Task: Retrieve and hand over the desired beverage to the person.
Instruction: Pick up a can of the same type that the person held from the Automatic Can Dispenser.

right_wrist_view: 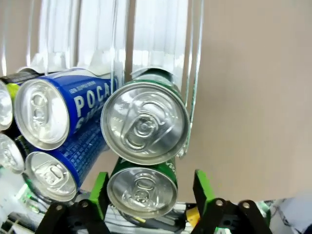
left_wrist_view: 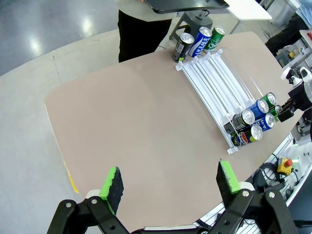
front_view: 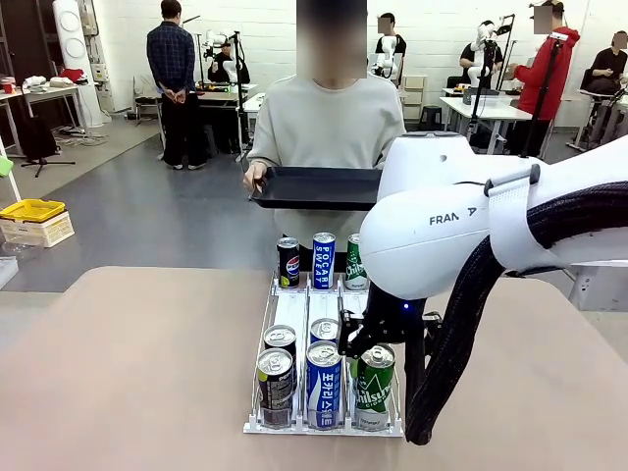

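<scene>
The right gripper point(right_wrist_view: 149, 195) is closing on the green can point(front_view: 374, 389), one green pad point(right_wrist_view: 99, 191) on each side of the can's body just below its rim and the fingers coming down from above. This can stands frontmost at the near end of the rack point(front_view: 294, 312), in the lane on the robot's right. A second green can point(right_wrist_view: 145, 122) sits right behind it, higher up the rack's slope. Two blue cans point(front_view: 324, 385) fill the near end of the middle lane just beside it, and dark cans point(front_view: 276, 378) the near end of the left lane. Three more cans point(front_view: 323, 260) stand upright at the rack's far end. Beyond that end the person point(front_view: 329, 123) holds a black tray point(front_view: 314, 186). The left gripper point(left_wrist_view: 168, 183), jaws wide apart and holding nothing, hangs over the table point(left_wrist_view: 136, 122) well apart from the rack, off its left side
</scene>
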### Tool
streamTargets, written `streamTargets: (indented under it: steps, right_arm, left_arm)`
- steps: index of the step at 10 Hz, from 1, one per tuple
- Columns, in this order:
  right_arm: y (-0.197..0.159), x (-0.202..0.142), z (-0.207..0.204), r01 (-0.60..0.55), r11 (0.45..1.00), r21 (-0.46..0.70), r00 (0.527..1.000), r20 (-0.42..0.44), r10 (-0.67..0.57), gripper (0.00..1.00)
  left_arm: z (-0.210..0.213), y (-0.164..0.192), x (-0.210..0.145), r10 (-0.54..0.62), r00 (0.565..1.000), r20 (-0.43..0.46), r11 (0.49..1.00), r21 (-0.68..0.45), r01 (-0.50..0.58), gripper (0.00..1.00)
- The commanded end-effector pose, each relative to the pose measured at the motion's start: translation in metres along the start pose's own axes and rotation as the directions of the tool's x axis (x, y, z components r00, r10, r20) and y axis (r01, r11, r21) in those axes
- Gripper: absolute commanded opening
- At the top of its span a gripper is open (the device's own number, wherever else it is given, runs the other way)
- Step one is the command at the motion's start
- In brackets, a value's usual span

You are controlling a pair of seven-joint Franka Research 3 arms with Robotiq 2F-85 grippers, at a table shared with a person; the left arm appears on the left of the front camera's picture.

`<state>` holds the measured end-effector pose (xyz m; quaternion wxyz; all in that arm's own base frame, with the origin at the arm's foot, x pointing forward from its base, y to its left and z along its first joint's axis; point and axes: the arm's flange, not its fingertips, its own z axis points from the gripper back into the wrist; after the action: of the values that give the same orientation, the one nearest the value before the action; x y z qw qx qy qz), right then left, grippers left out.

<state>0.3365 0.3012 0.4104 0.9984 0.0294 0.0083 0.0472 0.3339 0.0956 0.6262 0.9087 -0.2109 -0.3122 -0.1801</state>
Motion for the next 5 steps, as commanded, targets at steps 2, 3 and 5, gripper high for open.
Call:
streamTargets:
  steps: [2, 3, 5]
  right_arm:
    - [-0.0006, 0.0001, -0.0041, -0.055, 0.998, 0.027, 0.998, 0.009, 0.055, 0.00]
    - [-0.0005, 0.0002, -0.0042, -0.054, 0.998, 0.025, 0.999, 0.009, 0.054, 0.00]
    - [-0.0008, 0.0001, -0.0046, -0.052, 0.998, 0.027, 0.999, 0.005, 0.052, 0.06]
  left_arm:
    - [-0.0003, 0.0023, 0.0006, -0.008, 1.000, 0.016, 1.000, -0.009, 0.008, 1.00]
    - [-0.0003, 0.0023, 0.0006, -0.008, 1.000, 0.016, 1.000, -0.009, 0.008, 1.00]
    - [-0.0003, 0.0023, 0.0006, -0.008, 1.000, 0.016, 1.000, -0.009, 0.008, 1.00]
